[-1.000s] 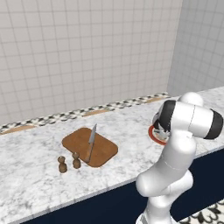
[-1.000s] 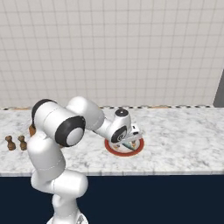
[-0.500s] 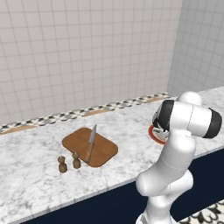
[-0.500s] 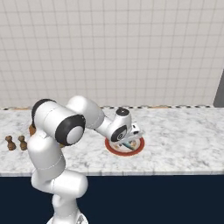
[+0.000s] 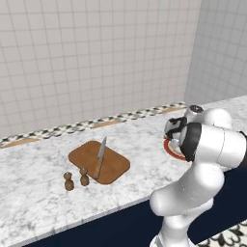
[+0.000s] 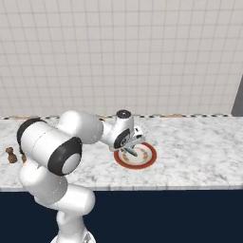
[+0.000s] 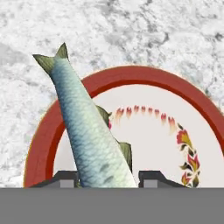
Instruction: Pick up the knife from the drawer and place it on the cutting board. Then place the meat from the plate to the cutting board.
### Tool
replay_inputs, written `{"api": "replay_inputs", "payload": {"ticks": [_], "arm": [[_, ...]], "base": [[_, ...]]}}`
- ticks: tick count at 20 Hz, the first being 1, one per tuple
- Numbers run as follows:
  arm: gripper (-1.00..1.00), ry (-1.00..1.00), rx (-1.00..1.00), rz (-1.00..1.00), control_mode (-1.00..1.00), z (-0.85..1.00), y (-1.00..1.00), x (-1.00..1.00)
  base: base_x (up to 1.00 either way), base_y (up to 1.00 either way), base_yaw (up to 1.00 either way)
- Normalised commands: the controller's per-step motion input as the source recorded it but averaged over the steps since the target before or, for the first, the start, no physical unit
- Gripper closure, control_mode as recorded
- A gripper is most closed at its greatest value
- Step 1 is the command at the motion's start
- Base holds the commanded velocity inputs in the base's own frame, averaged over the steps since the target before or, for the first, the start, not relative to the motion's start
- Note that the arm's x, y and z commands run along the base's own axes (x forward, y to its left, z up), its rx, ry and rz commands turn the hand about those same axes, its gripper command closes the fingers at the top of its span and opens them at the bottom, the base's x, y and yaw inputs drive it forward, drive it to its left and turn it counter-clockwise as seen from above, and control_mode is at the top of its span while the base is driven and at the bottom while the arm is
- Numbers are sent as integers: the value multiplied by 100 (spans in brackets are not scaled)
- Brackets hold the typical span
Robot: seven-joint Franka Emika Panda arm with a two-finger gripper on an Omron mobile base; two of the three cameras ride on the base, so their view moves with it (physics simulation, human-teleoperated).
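The meat (image 7: 87,127) is a silver-green fish held slantwise over the plate (image 7: 131,74), its tail reaching past the red rim. My gripper (image 7: 108,177) is shut on its body, one finger against each side. From the right base view, the gripper (image 6: 129,146) points down at the plate (image 6: 147,161) with the meat (image 6: 132,152) under it. To the left, the knife (image 5: 100,157) lies on the cutting board (image 5: 116,166), handle towards the counter's front. The plate's rim (image 5: 170,148) peeks out behind my arm. The drawer is out of view.
Two small wooden shakers (image 5: 69,181) (image 5: 84,176) stand just in front of the board's left corner, and one shaker (image 6: 9,154) shows at the far left. The marble counter (image 5: 144,140) runs along a tiled wall. Its front edge drops to navy cabinet fronts.
The fingers have closed in from wide open onto the fish. The arm and hand have risen and moved left over the plate.
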Motion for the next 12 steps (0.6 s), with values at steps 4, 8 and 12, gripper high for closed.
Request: {"api": "replay_inputs", "payload": {"ticks": [4, 8, 12], "arm": [[100, -6, -1, 9, -100, 77, 90, 0], [100, -2, -5, 11, -100, 48, 100, 0], [100, 0, -5, 16, -100, 26, 100, 0]], "base": [[0, 0, 0], [0, 0, 0], [0, 0, 0]]}}
